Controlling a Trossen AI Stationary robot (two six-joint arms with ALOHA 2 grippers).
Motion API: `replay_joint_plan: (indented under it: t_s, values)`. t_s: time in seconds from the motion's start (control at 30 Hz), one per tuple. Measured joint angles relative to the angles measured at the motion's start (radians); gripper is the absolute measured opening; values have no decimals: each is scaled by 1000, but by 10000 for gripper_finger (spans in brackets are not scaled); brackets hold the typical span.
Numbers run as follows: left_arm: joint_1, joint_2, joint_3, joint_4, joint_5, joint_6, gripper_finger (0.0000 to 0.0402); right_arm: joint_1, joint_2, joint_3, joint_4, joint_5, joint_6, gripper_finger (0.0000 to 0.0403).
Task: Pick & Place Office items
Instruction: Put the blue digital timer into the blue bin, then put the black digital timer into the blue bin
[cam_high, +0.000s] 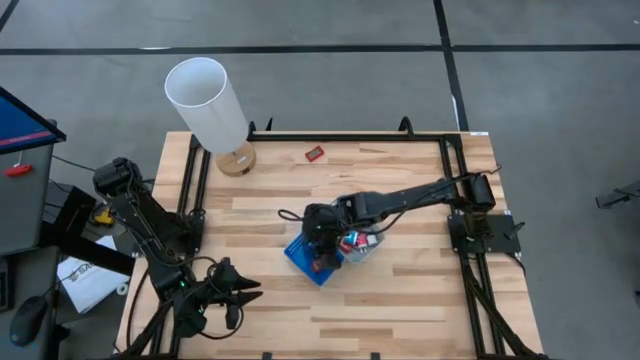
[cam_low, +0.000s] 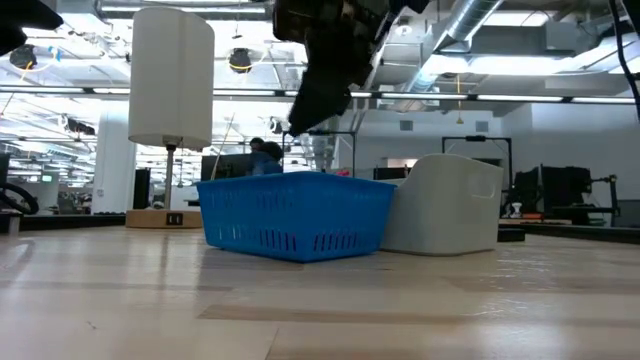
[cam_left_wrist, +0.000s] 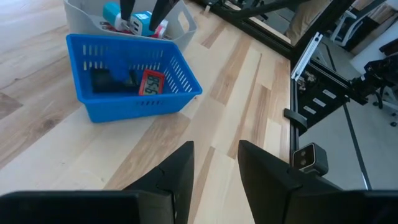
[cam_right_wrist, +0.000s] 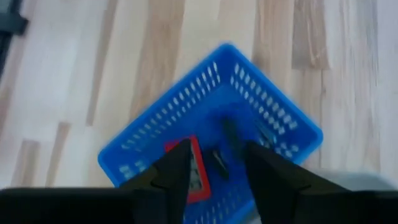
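My right hand (cam_right_wrist: 214, 163) hangs directly above the blue tray (cam_high: 300, 255), fingers apart and empty. Directly below it in the tray lie a red office item (cam_right_wrist: 198, 163) and dark ones (cam_left_wrist: 112, 79). The left hand (cam_left_wrist: 214, 163), fingers apart, waits well off at the surface's near-left corner.

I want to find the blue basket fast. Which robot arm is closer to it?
The right one. The right gripper hangs directly above the blue basket, looking down into it. The left gripper waits off to the side, near the table's front edge.
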Motion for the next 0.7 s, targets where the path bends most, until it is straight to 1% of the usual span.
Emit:
replay_joint_plan:
  t_s: [0.1, 0.2, 0.37, 0.57, 0.63, 0.7]
  values:
    - [0, 0, 0, 2, 0, 0, 121, -20, 0, 0, -103, -1, -9, 172]
    - [0, 0, 0, 2, 0, -1, 121, -51, -10, -1, -231, -1, -43, 191]
    - [0, 0, 0, 2, -17, -1, 121, -103, -92, -2, -368, 0, -99, 200]
    - [0, 0, 1, 6, -26, -8, 121, -169, -264, -10, -527, 2, -203, 194]
    - [2, 0, 1, 5, -36, -8, 121, -199, -345, -60, -535, 1, -246, 194]
    - [2, 0, 1, 3, -47, -8, 121, -231, -434, -139, -538, -2, -289, 198]
